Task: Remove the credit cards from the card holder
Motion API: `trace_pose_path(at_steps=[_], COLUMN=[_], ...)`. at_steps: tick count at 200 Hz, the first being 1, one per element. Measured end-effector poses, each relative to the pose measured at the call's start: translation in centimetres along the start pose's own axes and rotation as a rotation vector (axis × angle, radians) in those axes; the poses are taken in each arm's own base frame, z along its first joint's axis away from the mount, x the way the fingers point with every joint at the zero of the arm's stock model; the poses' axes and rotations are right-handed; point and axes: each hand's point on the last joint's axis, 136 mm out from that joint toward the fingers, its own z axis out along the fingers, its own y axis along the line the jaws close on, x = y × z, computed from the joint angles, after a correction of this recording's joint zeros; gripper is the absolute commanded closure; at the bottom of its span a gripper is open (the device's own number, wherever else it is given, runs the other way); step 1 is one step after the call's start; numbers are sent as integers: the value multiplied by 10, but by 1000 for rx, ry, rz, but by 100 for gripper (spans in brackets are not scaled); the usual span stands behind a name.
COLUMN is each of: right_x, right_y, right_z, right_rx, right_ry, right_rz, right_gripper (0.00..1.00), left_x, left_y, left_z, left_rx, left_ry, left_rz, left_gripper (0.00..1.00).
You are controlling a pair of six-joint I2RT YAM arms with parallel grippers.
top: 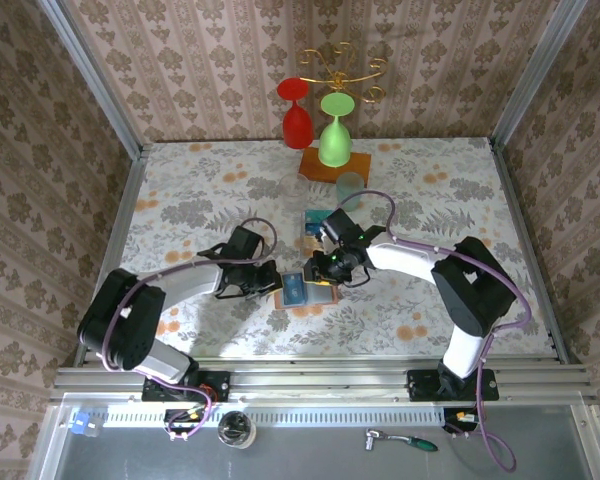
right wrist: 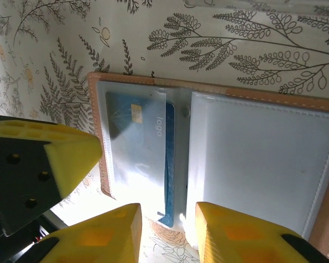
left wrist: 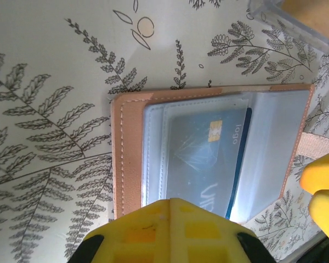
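The card holder (top: 306,291) lies open on the floral table, tan rim (left wrist: 130,159) around pale pocket panels (right wrist: 263,159). A teal-blue credit card (left wrist: 205,156) sits in its clear pocket, one long edge and corner (right wrist: 168,181) poking out of the pocket. My left gripper (left wrist: 171,201) is shut, its tip at the holder's left edge by the card. My right gripper (right wrist: 167,222) is open, its fingers either side of the card's protruding corner without pinching it. In the top view the left gripper (top: 276,280) and right gripper (top: 332,268) are apart, with the card showing between them.
Behind the holder a small teal rectangle (top: 312,223) lies on the table. Further back stand a clear cup (top: 350,186) and an orange-brown wooden block (top: 320,165), below a red glass (top: 296,118) and a green glass (top: 334,135) on a gold stand.
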Motion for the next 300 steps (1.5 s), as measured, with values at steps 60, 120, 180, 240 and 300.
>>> trace_pose_path(at_steps=[60, 120, 180, 240, 300], right_x=[1, 0, 1, -1, -1], right_y=[3, 11, 10, 11, 9], right_z=[9, 20, 31, 37, 39], right_rx=[-18, -42, -42, -46, -25], right_ry=[17, 33, 53, 59, 65], right_rz=[0, 3, 4, 3, 2], right_gripper=[72, 74, 75, 76, 75], left_x=[-1, -2, -2, -2, -2], left_y=[1, 1, 2, 2, 2], left_z=[7, 7, 6, 6, 6], left_rx=[6, 7, 8, 8, 8], left_ry=[9, 9, 9, 9, 9], left_rz=[-1, -3, -7, -7, -7], left_gripper=[98, 98, 98, 98, 97])
